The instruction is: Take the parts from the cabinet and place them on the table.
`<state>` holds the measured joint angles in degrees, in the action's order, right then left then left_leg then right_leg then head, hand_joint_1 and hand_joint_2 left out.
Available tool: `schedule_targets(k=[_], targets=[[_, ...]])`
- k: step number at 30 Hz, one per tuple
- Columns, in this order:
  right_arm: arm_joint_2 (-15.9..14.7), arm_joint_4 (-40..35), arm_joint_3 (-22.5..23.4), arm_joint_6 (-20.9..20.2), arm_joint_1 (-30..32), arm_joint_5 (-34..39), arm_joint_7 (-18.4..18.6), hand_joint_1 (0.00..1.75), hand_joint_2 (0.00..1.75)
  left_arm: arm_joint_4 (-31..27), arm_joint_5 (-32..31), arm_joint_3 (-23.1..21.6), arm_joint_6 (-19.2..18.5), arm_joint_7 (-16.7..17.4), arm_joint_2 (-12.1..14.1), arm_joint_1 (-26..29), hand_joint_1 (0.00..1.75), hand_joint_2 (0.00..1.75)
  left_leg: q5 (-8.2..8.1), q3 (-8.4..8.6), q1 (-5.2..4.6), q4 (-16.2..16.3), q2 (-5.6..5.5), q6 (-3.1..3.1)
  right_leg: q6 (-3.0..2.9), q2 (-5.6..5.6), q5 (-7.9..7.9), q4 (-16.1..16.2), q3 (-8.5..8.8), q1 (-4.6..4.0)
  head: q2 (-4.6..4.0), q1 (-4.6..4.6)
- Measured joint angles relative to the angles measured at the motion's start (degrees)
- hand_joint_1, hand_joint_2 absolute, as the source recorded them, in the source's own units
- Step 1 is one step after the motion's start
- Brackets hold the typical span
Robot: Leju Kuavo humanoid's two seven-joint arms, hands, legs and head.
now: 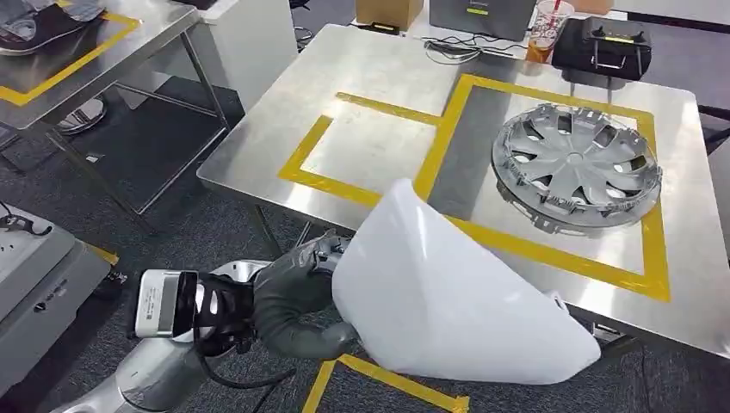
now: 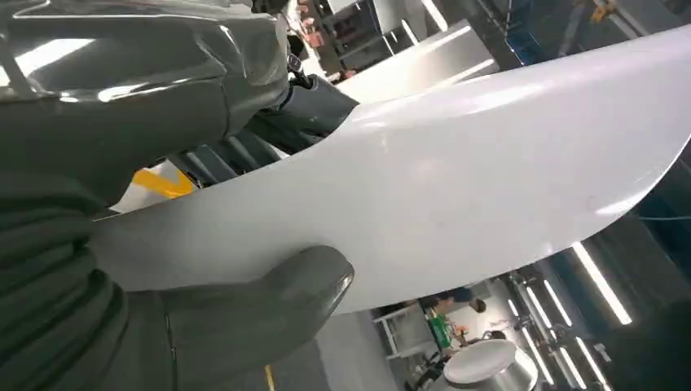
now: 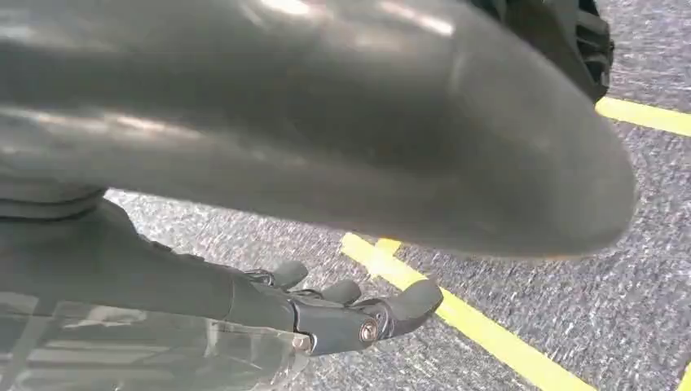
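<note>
Head view: our left hand (image 1: 297,297) grips the white panel (image 1: 448,292) by its near edge.
Its long axis runs toward four o'clock; the table (image 1: 361,69) lies at twelve.

The steel table (image 1: 284,129) is viewed from high above its near edge, looking down. The white panel (image 1: 448,292) is seen there and, very close, from the left wrist (image 2: 456,179). Taped floor (image 3: 521,269) is faced from the right wrist.
</note>
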<state>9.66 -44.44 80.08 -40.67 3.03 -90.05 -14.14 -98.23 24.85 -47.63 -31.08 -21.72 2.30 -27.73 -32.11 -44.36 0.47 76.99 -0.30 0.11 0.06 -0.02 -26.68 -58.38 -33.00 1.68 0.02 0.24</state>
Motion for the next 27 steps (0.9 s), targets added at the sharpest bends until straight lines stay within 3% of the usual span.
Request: schedule_targets(k=[2, 3, 4, 5, 8, 9, 10, 12, 14, 15, 16, 18, 19, 21, 23, 24, 25, 26, 27], targets=[[0.0, 0.0, 0.0, 0.9, -0.1, 0.0, -0.5, 0.00, 0.00, 0.0, -0.2, 0.0, 0.1, 0.1, 0.0, -0.1, 1.75, 1.75, 5.27, 4.31, -0.11, -9.0, 0.03, 0.74, 0.09, -0.17, -0.46, 0.0, 0.80, -0.33, -0.02, 0.00], [0.1, 0.0, 0.0, 0.9, -0.1, 0.0, -0.6, 0.00, 0.00, 0.0, -0.2, 0.0, 0.1, 0.2, 0.0, -0.1, 1.75, 1.75, 7.54, 7.13, -0.39, -14.4, 0.34, 1.57, 0.18, -0.22, -0.70, 0.1, 1.21, -0.47, -0.02, 0.02], [0.4, 0.0, 0.0, 1.0, -0.1, 0.0, -0.7, 0.00, 0.00, -0.1, -0.2, 0.0, 0.1, 0.2, 0.0, -0.3, 1.75, 1.75, 7.14, 8.85, -0.91, -17.5, 1.05, 2.41, 0.31, -0.31, -0.88, 0.1, 1.44, -0.43, -0.02, 0.13], [0.4, 0.0, 0.0, 1.0, -0.2, 0.0, -0.8, 0.00, 0.00, -0.1, -0.2, 0.0, 0.1, 0.2, 0.0, -0.4, 1.75, 1.75, 6.72, 8.97, -1.07, -18.0, 1.22, 2.47, 0.72, -0.39, -1.09, 0.2, 1.35, -0.87, -0.02, 0.13], [0.4, 0.0, 0.1, 1.0, -0.2, 0.0, -0.9, 0.00, 0.00, -0.2, -0.2, 0.0, 0.2, 0.3, 0.0, -0.3, 1.75, 1.75, 6.93, 9.32, -1.39, -18.3, 0.68, 2.66, 1.51, -1.01, -1.14, 0.7, 1.65, -0.64, 0.00, 0.02], [0.5, -0.2, 0.1, 1.0, -0.2, 0.0, -0.9, 0.00, 0.00, -0.4, -0.2, 0.0, 0.3, 0.3, -0.1, -0.2, 1.75, 1.75, 7.60, 10.35, -0.53, -19.7, 0.51, 2.90, 1.67, -0.98, -1.52, 0.5, 1.34, -0.75, 0.00, 0.07], [0.5, -0.2, 0.1, 1.0, -0.1, 0.0, -1.0, 0.00, 0.00, -0.4, -0.2, 0.0, 0.3, 0.3, -0.2, -0.4, 1.75, 1.75, 7.64, 10.96, -0.82, -20.3, 0.42, 2.99, 1.68, -0.80, -1.94, -0.9, 0.95, -0.76, -0.02, 0.22], [0.5, -0.4, 0.2, 1.0, -0.1, 0.0, -1.0, 0.00, 0.00, -0.4, -0.2, -0.1, 0.4, 0.4, -0.3, -0.6, 1.75, 1.75, 7.38, 11.28, -0.84, -20.3, 0.26, 3.39, 1.20, -0.44, -5.01, -9.5, -3.93, -0.66, -0.02, 0.24], [0.5, -0.5, 0.3, 0.9, -0.1, 0.0, -1.0, 0.00, 0.00, -0.4, -0.2, -0.3, 0.5, 0.6, -0.3, -0.3, 1.75, 1.75, 6.95, 11.41, -0.96, -20.3, -0.13, 3.54, 1.47, -0.28, -6.67, -17.3, -9.23, -0.64, -0.02, 0.20], [0.5, -0.5, 0.3, 0.9, -0.1, 0.0, -1.0, 0.00, 0.00, -0.4, -0.2, -0.4, 0.5, 0.6, -0.3, -0.2, 1.75, 1.75, 6.76, 11.64, -0.94, -20.3, -0.37, 3.50, 1.93, -0.29, -5.96, -17.6, -10.09, -0.60, -0.02, 0.22], [0.5, -0.5, 0.3, 0.9, 0.0, 0.0, -1.0, 0.00, 0.00, -0.4, -0.2, -0.5, 0.6, 0.7, -0.3, -0.2, 1.75, 1.75, 6.41, 12.06, -0.88, -20.3, -0.69, 3.31, 2.76, -0.29, -3.85, -14.6, -9.26, -0.41, 0.00, 0.20], [0.5, -0.6, 0.3, 0.9, 0.0, 0.0, -1.0, 0.00, 0.00, -0.4, -0.2, -0.6, 0.6, 0.7, -0.3, -0.2, 1.75, 1.75, 5.51, 13.15, -0.73, -20.1, -0.98, 2.78, 4.23, -0.30, 1.72, -3.6, -4.58, 0.07, -0.02, 0.20], [0.5, -0.7, 0.4, 0.9, -0.1, 0.0, -1.0, 0.00, 0.00, -0.4, -0.2, -0.6, 0.6, 0.7, -0.3, -0.2, 1.75, 1.75, 4.98, 13.21, -0.88, -19.8, -1.04, 2.40, 4.37, -0.32, 3.11, 0.4, -3.14, 0.34, -0.02, 0.33], [0.5, -0.8, 0.4, 1.0, -0.2, 0.0, -1.0, 0.00, 0.00, -0.5, -0.3, -0.6, 0.6, 0.8, -0.3, -0.3, 1.75, 1.75, 4.10, 13.18, -1.27, -19.3, -1.15, 1.81, 2.38, -0.18, 2.50, 0.4, -2.46, -0.10, -0.02, 0.22], [0.6, -0.8, 0.4, 1.2, -0.2, 0.0, -1.0, 0.00, 0.00, -0.5, -0.2, -0.6, 0.6, 0.8, -0.3, -0.3, 1.75, 1.75, 3.79, 13.33, -0.96, -19.4, -1.07, 1.39, 1.53, -0.15, 2.21, 0.4, -2.44, -0.44, 0.00, 0.26], [0.7, -0.8, 0.3, 1.3, -0.2, -0.1, -1.1, 0.00, 0.00, -0.5, -0.2, -0.6, 0.6, 0.8, -0.3, -0.3, 1.75, 1.75, 3.35, 13.33, -0.77, -19.2, -1.01, 1.10, 1.12, -0.14, 2.16, 0.5, -2.06, 0.18, 0.00, 0.22], [0.7, -0.8, 0.4, 1.4, -0.1, 0.0, -1.3, 0.00, 0.00, -0.7, -0.2, -0.6, 0.6, 0.8, -0.3, -0.3, 1.75, 1.75, 2.80, 12.78, -0.69, -17.8, -0.64, 0.69, 0.70, -0.09, 1.87, 0.5, -1.70, 0.12, -0.02, 0.22], [0.6, -0.8, 0.4, 1.4, -0.1, 0.0, -1.5, 0.00, 0.00, -0.8, -0.2, -0.5, 0.6, 0.8, -0.3, -0.4, 1.75, 1.75, 1.23, 11.06, -0.59, -14.2, -0.42, 0.29, 0.23, -0.10, 1.55, 0.5, -1.31, 0.11, 0.00, 0.02], [0.5, -0.9, 0.4, 1.3, -0.1, 0.0, -1.6, 0.00, 0.00, -0.8, -0.2, -0.5, 0.6, 0.8, -0.2, -0.3, 1.75, 1.75, -0.86, 8.31, -0.37, -9.0, -0.37, -0.04, -0.07, -0.11, 1.30, 0.5, -0.99, 0.05, -0.02, 0.11]])
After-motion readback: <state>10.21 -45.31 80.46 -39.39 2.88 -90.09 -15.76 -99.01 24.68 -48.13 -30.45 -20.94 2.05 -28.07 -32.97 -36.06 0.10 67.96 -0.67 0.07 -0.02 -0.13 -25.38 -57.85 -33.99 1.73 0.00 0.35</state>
